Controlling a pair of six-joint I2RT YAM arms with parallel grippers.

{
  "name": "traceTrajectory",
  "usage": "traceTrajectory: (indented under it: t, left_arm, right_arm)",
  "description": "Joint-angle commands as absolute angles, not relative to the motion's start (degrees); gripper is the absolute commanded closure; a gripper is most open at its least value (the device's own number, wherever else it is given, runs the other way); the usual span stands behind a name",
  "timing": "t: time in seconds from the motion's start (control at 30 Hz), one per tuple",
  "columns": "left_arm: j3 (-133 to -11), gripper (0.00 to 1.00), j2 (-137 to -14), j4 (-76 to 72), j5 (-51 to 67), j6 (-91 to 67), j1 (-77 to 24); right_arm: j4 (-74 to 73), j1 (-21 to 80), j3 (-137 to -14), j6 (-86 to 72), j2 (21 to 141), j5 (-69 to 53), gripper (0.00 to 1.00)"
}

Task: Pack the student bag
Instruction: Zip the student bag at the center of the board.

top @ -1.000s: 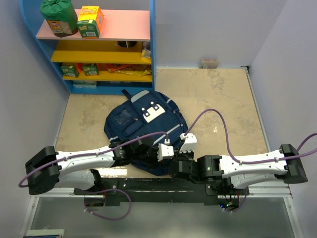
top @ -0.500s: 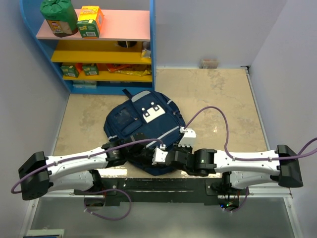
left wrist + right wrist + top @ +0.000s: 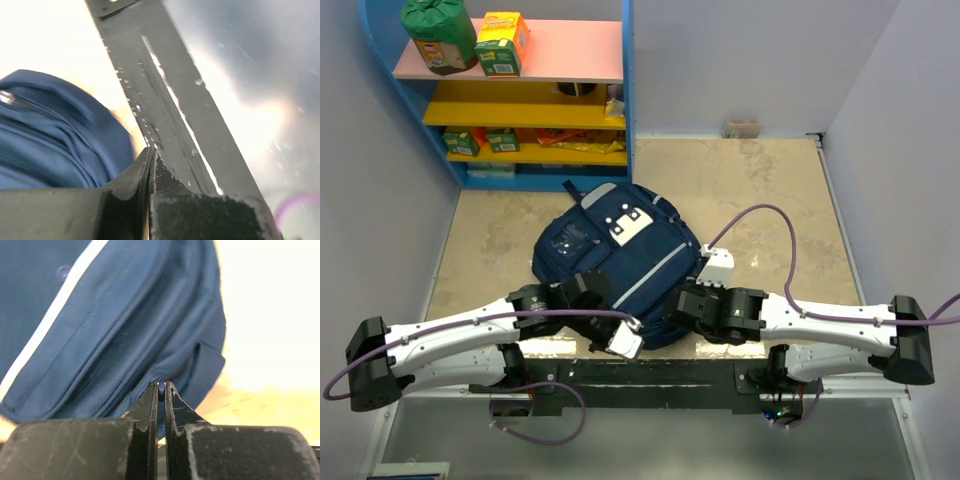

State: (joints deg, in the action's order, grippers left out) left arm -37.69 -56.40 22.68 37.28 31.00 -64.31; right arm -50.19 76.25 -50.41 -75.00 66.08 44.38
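**Backpack waits at table's near edge**

The navy backpack (image 3: pixel 610 255) lies at the middle of the table's (image 3: pixel 770 190) near edge. My right gripper (image 3: pixel 161 390) is pinched almost closed on a small zipper pull (image 3: pixel 161 385) at its side. My left gripper (image 3: pixel 150 156), fully closed and empty, sits just beside the backpack.

Overhead; wrist cams near student bag (image 3: pixel 650 250)

Far view: I note a beige marble-patterned tabletop (image 3: pixel 770 200) boxed in by plain pale lilac-grey walls (image 3: pixel 740 60), under bright, soft light. A blue-framed shelf unit (image 3: pixel 628 90) with one pink and two yellow boards stands in the far-left corner, stocked with cartons and packets. A small box (image 3: pixel 742 127) sits against the far wall.
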Motion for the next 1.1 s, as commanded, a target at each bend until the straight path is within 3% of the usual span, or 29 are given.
traceTrajectory:
  t: [0.0,0.1,0.2,0.23,0.3,0.33,0.4,0.53,0.67,1.07]
  left_arm:
    - [-46.48,1.00,-55.02,42.40,42.89,45.95,-63.90]
    - [-50.53,1.00,-54.58,45.44,41.14,48.34,-61.62]
    - [-48.96,0.97,-53.27,37.83,38.77,38.62,-58.45]
    - [-48.09,0.73,-53.09,32.75,39.02,36.32,-57.84]
    - [-44.40,0.55,-52.74,26.32,39.99,29.73,-57.83]
    - [-43.08,0.38,-52.73,24.37,39.64,28.23,-58.18]
    - [-39.56,0.28,-53.08,19.02,34.73,25.23,-58.62]
    - [-34.99,0.26,-54.40,11.70,27.61,26.98,-60.11]
    - [-34.63,0.29,-57.21,9.23,31.88,27.34,-62.92]
    - [-33.49,0.32,-63.80,2.64,27.70,27.51,-68.11]
  right_arm:
    - [-57.13,74.80,-51.50,-76.11,65.12,52.65,1.00]
    - [-55.12,74.79,-52.11,-75.68,66.70,52.21,1.00]
    - [-47.15,74.79,-51.95,-71.56,66.27,50.55,1.00]
    - [-45.72,74.71,-51.94,-69.37,66.18,50.02,1.00]
    - [-44.91,74.79,-52.90,-68.99,66.70,48.70,1.00]
    - [-45.61,74.79,-53.43,-69.43,67.14,48.60,1.00]
    - [-47.19,75.23,-54.05,-70.57,67.15,48.95,1.00]
    - [-46.23,75.32,-52.82,-70.93,64.08,48.87,1.00]
    - [-46.14,75.32,-52.47,-70.84,63.28,47.90,1.00]
    - [-41.84,75.50,-51.77,-67.42,60.47,45.97,1.00]
